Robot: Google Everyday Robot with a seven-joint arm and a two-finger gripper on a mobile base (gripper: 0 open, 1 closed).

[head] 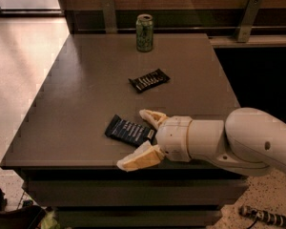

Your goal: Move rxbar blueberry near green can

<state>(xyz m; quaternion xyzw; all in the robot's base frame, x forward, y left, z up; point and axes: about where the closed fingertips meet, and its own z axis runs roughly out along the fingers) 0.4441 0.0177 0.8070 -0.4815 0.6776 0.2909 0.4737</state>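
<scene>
The rxbar blueberry (128, 130), a flat dark navy bar with pale text rows, lies near the front edge of the brown table (86, 80). My gripper (135, 138) reaches in from the right, open, with its tan fingers either side of the bar's right end: one finger (151, 117) behind it, the other (138, 159) in front at the table edge. The green can (144, 32) stands upright at the far edge of the table, well away from the bar.
A blacker bar with bold white lettering (149, 80) lies mid-table between the navy bar and the can. A wooden wall with metal brackets (108, 14) runs behind the table. Floor lies to the left and a dark gap to the right.
</scene>
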